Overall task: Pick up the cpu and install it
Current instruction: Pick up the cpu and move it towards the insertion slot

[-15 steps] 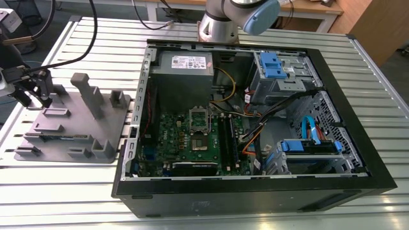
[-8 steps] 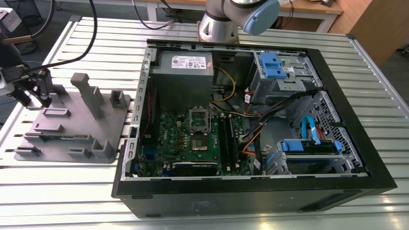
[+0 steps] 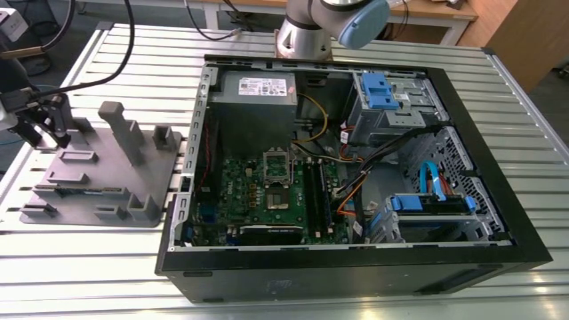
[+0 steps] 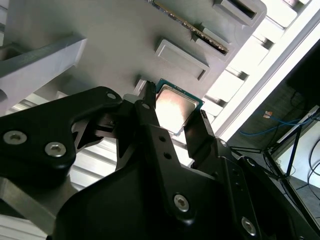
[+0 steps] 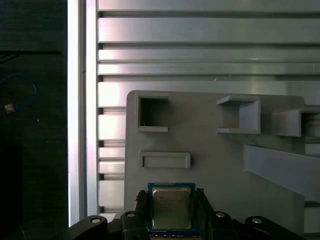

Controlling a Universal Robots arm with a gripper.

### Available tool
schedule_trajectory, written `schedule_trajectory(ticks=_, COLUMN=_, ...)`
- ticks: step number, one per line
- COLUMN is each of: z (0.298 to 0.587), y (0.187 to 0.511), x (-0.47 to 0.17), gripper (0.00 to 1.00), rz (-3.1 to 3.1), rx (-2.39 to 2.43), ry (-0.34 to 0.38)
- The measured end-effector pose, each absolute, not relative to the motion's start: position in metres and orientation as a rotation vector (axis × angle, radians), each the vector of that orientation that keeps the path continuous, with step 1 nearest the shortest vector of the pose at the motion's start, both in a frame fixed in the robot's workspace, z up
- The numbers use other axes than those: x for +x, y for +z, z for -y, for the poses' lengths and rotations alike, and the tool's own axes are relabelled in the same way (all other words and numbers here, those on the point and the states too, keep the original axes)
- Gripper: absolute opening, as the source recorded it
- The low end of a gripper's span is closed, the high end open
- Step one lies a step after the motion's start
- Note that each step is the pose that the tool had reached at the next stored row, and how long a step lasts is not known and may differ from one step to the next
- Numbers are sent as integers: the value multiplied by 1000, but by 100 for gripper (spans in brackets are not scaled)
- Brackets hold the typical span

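Observation:
The cpu (image 5: 171, 207) is a small square chip with a shiny metal top and a teal rim. In both wrist views it sits between my black fingers, low over the grey plastic tray (image 5: 210, 160). My gripper (image 5: 171, 196) is shut on the cpu (image 4: 175, 107), with one finger (image 4: 148, 107) against each of two opposite edges. In the exterior view my gripper (image 3: 49, 141) hangs over the far corner of the tray (image 3: 98, 180), at the exterior view's left. The chip hangs above the tray. The motherboard socket (image 3: 277, 198) lies open in the case.
The open computer case (image 3: 356, 267) lies on the slatted metal table (image 3: 71, 267), right of the tray. Inside are a grey power supply (image 3: 256, 90), blue drive brackets (image 3: 378, 90) and loose cables (image 3: 374, 160). Upright blocks (image 3: 124, 130) rise from the tray beside my gripper.

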State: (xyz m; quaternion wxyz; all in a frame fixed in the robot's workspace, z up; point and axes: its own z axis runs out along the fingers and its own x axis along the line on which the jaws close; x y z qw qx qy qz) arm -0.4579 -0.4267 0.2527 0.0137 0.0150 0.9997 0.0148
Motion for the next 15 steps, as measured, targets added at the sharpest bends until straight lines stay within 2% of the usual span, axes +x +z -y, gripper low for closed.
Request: schedule_trajectory(ticks=15, z=427, y=257, x=-458, gripper=47, rz=-3114, rx=47, ry=46)
